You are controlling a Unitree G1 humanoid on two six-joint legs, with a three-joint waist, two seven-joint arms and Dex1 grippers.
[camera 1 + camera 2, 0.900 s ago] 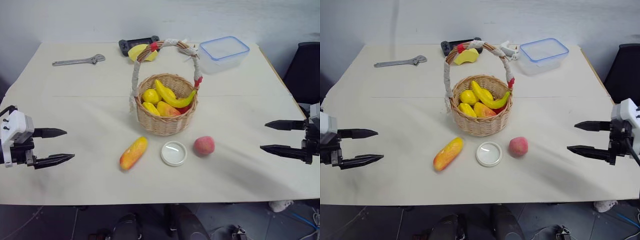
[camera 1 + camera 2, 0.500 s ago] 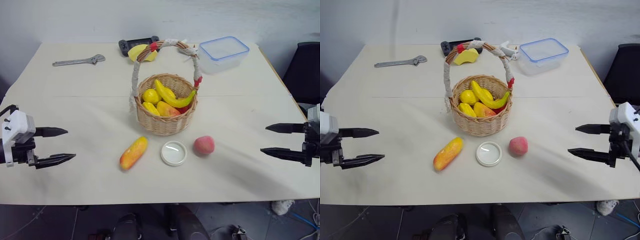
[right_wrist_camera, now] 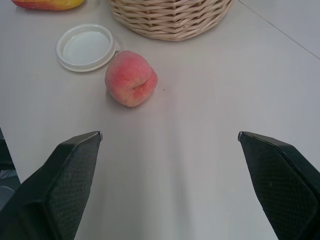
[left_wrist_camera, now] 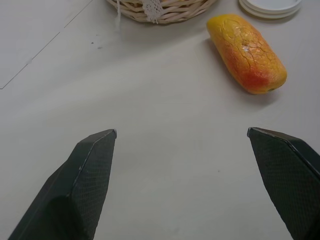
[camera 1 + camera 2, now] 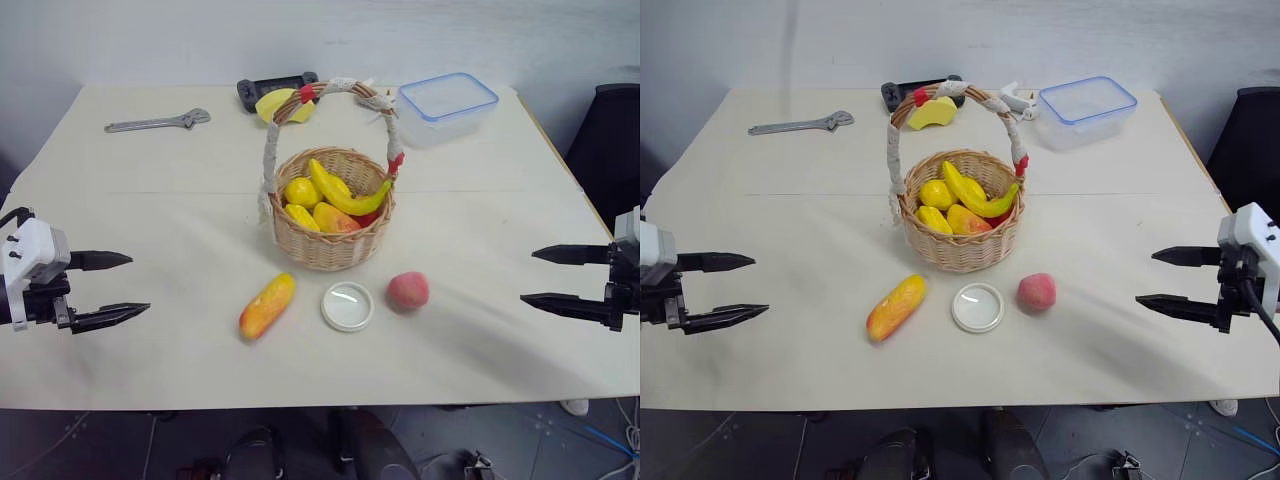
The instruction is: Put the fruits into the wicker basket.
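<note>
Table (image 5: 150, 210): cream top, carries all items.

Wicker basket (image 5: 330, 245): stands upright near table centre, handle (image 5: 335, 95) arched over it, wrapped in whitish cord w/ red bands. Already holds yellow fruits, incl. a banana (image 5: 345, 195) lying across the top.

Mango-like fruit (image 5: 267, 305): lies on the table between basket and near edge, toward the left side, apart from the basket wall. Long axis runs diagonally.

Peach (image 5: 408, 290): rests on the table between basket and near edge, toward the right side, not touching the basket.

White lid (image 5: 347, 306): flat on the table between the 2 fruits, just beside the peach, clear of both.

Left gripper (image 5: 110, 290): over the near-left part of the table, well apart from the mango-like fruit. Fingers spread wide, nothing between them; points toward table centre.

Right gripper (image 5: 545, 277): over the right edge, well apart from the peach. Fingers spread wide, holding nothing; points toward table centre.

Far edge items: wrench (image 5: 158, 122) toward the far-left corner; black controller (image 5: 275, 90) and a yellow fruit piece (image 5: 280, 103) behind the basket; clear blue-rimmed box (image 5: 447, 105) toward the far-right corner.
</note>
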